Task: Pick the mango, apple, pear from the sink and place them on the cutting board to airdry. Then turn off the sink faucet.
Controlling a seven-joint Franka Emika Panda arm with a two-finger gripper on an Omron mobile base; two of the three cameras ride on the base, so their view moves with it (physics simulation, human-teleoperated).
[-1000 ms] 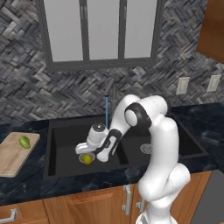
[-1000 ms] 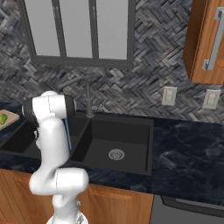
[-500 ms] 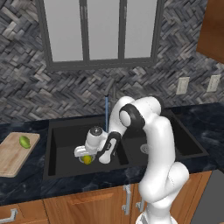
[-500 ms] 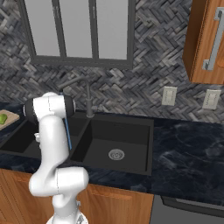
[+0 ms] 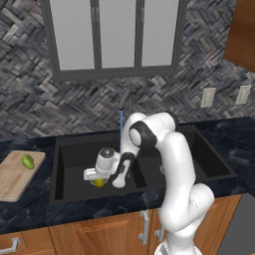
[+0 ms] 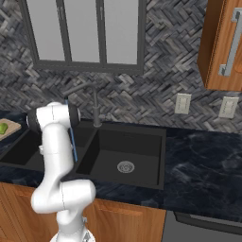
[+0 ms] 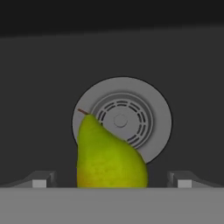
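Note:
A yellow-green pear (image 7: 109, 157) lies on the silver drain (image 7: 148, 118) in the left basin of the black sink (image 5: 69, 149). My gripper (image 7: 111, 183) hangs low over it, open, with one fingertip (image 7: 39, 181) well clear on each side and nothing held. From the left base, the gripper (image 5: 97, 178) sits right above the pear (image 5: 99, 183). A green mango (image 5: 28, 161) rests on the tan cutting board (image 5: 12, 179) at the left. The sink faucet (image 6: 96, 106) runs a thin blue stream (image 6: 72, 137). The apple is hidden.
The right basin (image 6: 142, 146) has its own round drain (image 6: 125, 166). Dark marble counter (image 6: 203, 160) runs to the right. A window (image 5: 117, 35) and stone wall stand behind the sink. My white arm (image 5: 169, 164) bends over the divider between the basins.
The hand has sunk lower into the left basin, closer over the pear. The jaws stayed open.

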